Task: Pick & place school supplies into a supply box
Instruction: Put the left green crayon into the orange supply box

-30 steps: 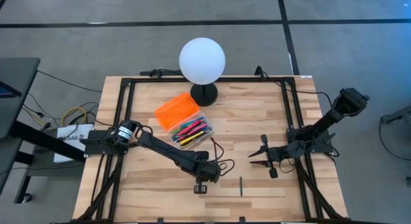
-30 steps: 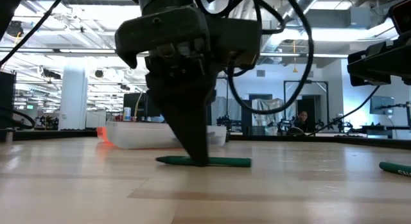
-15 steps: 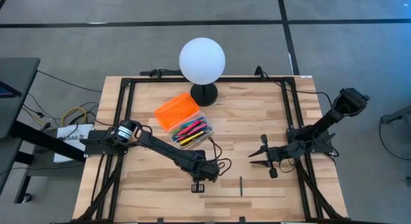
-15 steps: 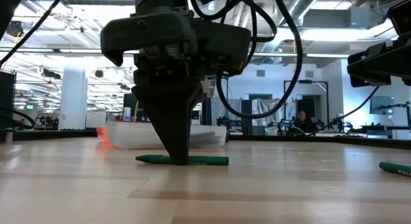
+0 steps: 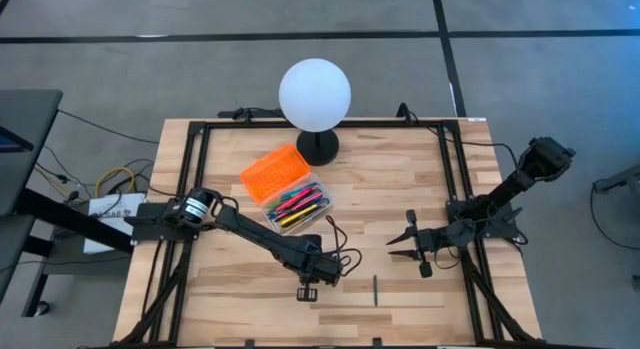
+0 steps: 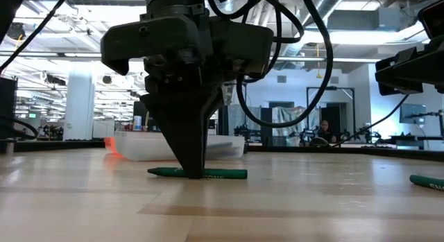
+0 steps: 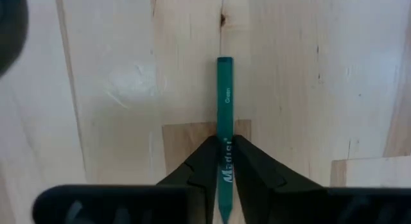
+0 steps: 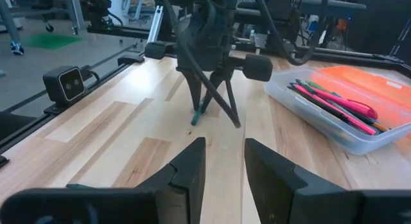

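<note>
Left wrist view: the left end effector [image 7: 225, 161] stands over a green pencil [image 7: 224, 102] lying flat on the desk [image 7: 115, 89], fingers pressed against its sides. The right end effector [image 5: 392, 249] hangs partly open and empty, well apart. The open pencil case [image 5: 300, 207] lies near the lamp [image 5: 315, 94].

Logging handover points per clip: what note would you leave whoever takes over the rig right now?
Left gripper: down on a green pen lying flat on the table, not lifted.
Right gripper: open, empty, waiting at the table's right side.
Box: open, many pens inside.
Left to do: this pen and a second green pen nearby.
</note>
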Controlling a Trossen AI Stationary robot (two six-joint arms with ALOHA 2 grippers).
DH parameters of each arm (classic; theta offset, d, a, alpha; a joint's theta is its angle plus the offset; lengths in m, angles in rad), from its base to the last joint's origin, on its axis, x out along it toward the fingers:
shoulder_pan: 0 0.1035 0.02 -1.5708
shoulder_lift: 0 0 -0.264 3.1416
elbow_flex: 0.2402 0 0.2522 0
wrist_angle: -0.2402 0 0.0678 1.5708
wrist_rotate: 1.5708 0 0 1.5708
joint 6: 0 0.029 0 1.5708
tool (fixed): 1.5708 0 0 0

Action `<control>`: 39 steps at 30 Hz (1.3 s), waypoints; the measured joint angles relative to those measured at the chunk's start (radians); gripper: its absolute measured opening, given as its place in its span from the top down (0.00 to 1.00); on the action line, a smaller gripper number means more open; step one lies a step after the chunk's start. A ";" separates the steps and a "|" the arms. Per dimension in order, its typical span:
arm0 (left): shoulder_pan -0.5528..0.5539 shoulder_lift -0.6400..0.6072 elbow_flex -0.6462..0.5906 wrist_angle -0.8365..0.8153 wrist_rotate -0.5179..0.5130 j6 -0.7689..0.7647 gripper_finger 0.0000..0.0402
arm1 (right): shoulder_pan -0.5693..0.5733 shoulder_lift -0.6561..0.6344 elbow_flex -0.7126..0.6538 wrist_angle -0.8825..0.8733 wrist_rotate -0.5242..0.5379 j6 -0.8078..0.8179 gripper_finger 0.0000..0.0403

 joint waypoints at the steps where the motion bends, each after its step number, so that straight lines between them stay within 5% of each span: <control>1: 0.000 0.000 0.000 -0.002 -0.008 0.004 0.92 | 0.000 0.000 0.000 0.000 0.000 0.000 0.75; 19: -0.001 -0.023 -0.002 -0.016 -0.043 0.038 0.98 | 0.000 0.000 0.000 0.000 0.000 0.000 0.75; 35: 0.010 -0.166 -0.004 -0.301 -0.502 -0.103 0.98 | 0.000 0.000 0.000 -0.014 0.011 0.000 0.75; 39: 0.050 -0.166 -0.004 -0.380 -0.542 -0.202 0.97 | 0.000 0.000 0.000 -0.015 0.013 0.014 0.75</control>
